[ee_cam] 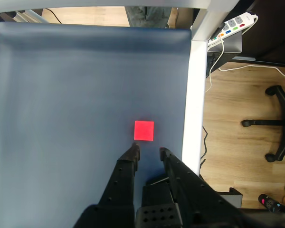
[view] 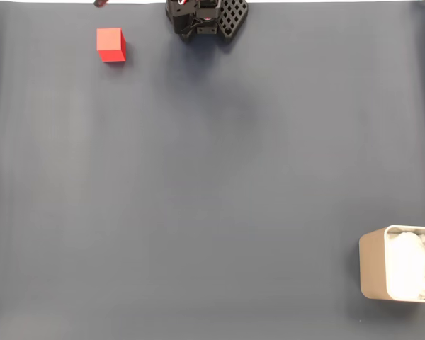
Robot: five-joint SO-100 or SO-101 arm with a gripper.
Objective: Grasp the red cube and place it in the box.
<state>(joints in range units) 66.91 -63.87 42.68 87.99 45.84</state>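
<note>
- Gripper (ee_cam: pixel 148 151): in the wrist view, two black fingers rise from the lower edge, tips a little apart with a gap between them, clamped on nothing. It hangs above the mat, its tips pointing at the cube just beyond them; touching nothing, as far as can be told.
- Arm (view: pixel 205 18): in the fixed view, black body at the mat's top edge, left of centre.
- Cube (view: pixel 111 44): small, red, matte. In the fixed view it sits near the top-left corner of the mat, left of the arm. In the wrist view it lies close to the mat's right edge, flat and free.
- Box (view: pixel 372 265): beige-grey, rounded corners, white lining inside. It stands at the bottom-right corner of the mat in the fixed view, partly cut by the frame, well apart from the cube.
- Mat (view: pixel 212 184): dark blue-grey, covers the table.
- Beyond the table, wrist view: wooden floor, power strip (ee_cam: pixel 235 23), chair base (ee_cam: pixel 275 123).
- Progress: nothing done yet. Cube not grasped; box holds no cube. Left, by judgement: descend, close on cube, lift, carry across the mat to the opposite corner, release.
</note>
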